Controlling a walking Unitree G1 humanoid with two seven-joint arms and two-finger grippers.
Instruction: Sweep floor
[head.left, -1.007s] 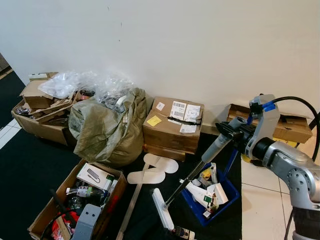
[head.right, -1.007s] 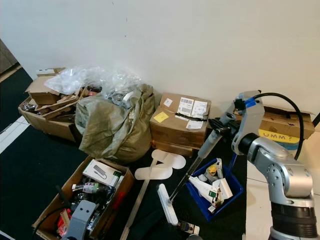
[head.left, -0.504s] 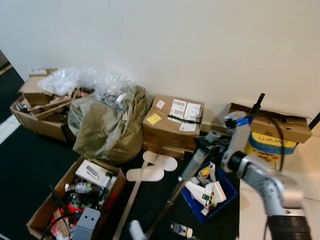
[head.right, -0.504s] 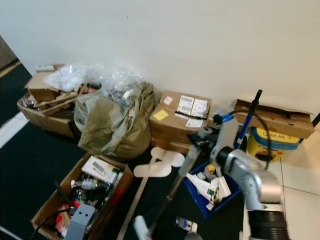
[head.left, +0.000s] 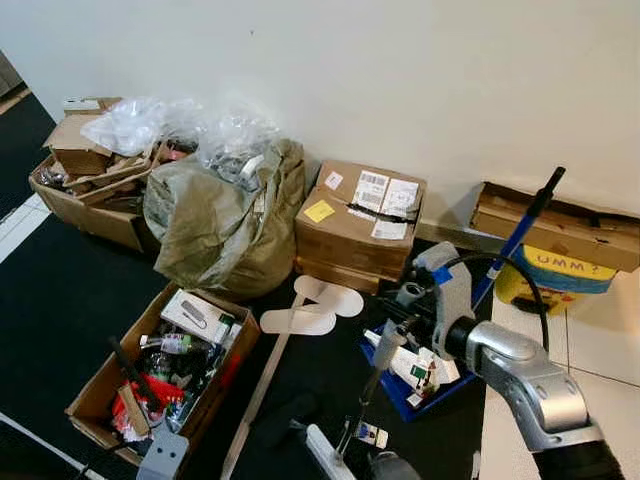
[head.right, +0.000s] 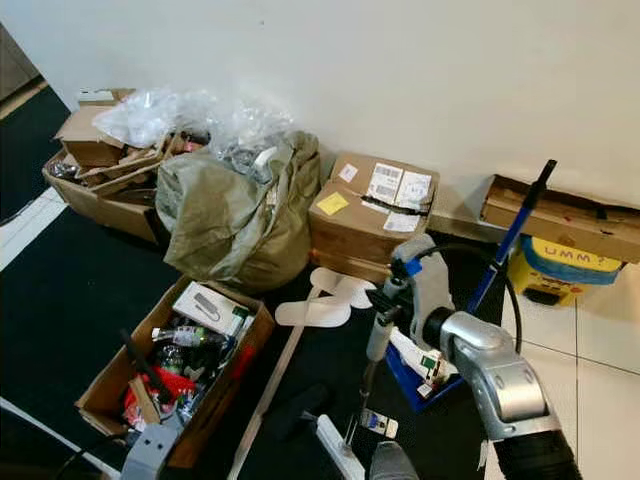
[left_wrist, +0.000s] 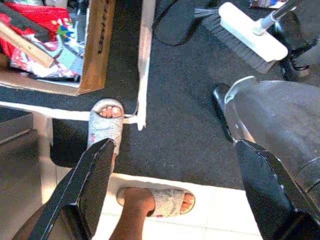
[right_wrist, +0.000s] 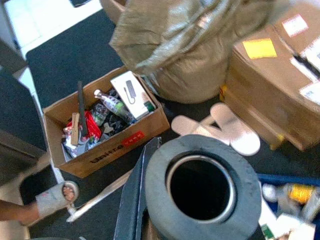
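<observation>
Broom (head.left: 375, 385) is clamped in my right end effector (head.left: 405, 318), whose fingers are closed round the top of the grey handle. Compared with a second ago the handle now stands much steeper, and the white brush head (left_wrist: 248, 36) has come back toward me: it was out in front of the blue bin (head.left: 400, 392), and it now sits on the black floor mat (head.left: 60, 310) close to my feet, on the near side of that bin. The head cameras have also shifted, so part of that change is my own movement. I read this as the end of one pull stroke, with the next stroke needing the head pushed out again.

Just beside the blue bin on its left side lie two pale shoe insoles (head.left: 310, 308), and a long pale slat (head.left: 258, 385) runs from them toward me. Farther left of the bin, an open cardboard box of clutter (head.left: 160, 370) rests on the mat. These could snag the bristles.

My left end effector (left_wrist: 170, 185) hangs with its fingers spread, holding nothing, over the mat edge, where a person's sandalled feet (left_wrist: 107, 125) stand close by.
</observation>
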